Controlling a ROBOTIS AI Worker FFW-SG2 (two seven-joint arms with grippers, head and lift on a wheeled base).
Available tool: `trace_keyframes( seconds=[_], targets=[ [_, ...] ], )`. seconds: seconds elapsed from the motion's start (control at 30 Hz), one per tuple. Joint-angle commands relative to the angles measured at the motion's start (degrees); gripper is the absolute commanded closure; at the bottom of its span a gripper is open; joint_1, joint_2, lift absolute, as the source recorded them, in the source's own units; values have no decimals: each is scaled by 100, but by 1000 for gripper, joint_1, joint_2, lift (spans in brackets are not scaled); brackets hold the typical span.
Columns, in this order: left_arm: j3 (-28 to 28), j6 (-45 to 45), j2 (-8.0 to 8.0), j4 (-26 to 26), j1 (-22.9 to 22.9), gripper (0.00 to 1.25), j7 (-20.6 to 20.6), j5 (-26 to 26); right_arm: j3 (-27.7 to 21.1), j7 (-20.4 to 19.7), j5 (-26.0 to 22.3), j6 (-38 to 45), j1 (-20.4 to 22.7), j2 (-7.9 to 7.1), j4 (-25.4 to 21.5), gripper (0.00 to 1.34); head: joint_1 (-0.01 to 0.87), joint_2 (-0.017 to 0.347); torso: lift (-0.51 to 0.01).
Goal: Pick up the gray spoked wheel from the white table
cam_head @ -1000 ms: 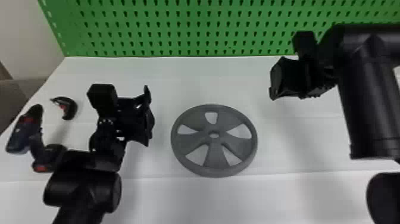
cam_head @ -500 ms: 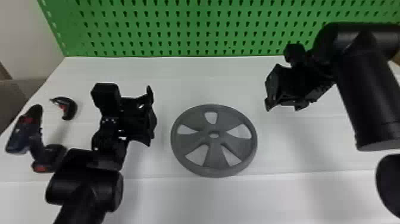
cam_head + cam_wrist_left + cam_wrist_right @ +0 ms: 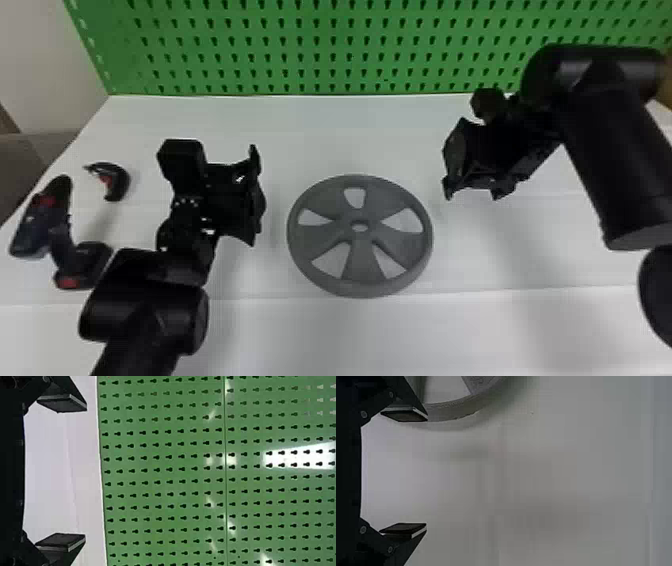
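One gray spoked wheel (image 3: pixel 360 260) on one worktop (image 3: pixel 350 135), left end effector (image 3: pixel 256 196) spread at its ten o'clock, right end effector (image 3: pixel 448 161) spread at two

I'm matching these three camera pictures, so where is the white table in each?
Head view: the white table spreads across middle and bottom.
Left wrist view: pale strip toward the left, beside the green pegboard.
Right wrist view: broad surface, gray wheel at upper left.
Shared landmark: pegboard, in head and left wrist views.
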Motion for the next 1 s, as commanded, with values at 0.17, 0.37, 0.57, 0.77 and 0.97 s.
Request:
trace_keyframes(
  seconds=[0.17,0.37,0.57,0.77,0.97],
  targets=[
    [-12,0,9,16,-5,128,1,3,250,0,-213,8,-32,-87,238,302,767,35,-107],
    [-21,0,9,34,-14,128,1,-6,434,0,-565,8,-14,-210,414,302,767,35,-107],
    [-39,0,9,43,-23,128,1,-6,443,0,-565,8,-14,-210,441,302,767,35,-107],
    [-39,0,18,43,-32,128,1,3,513,0,-556,8,-32,-210,441,306,767,35,-107],
    [-39,0,18,43,-32,128,1,3,619,0,-617,8,-49,-201,441,308,767,35,-107]
  ],
)
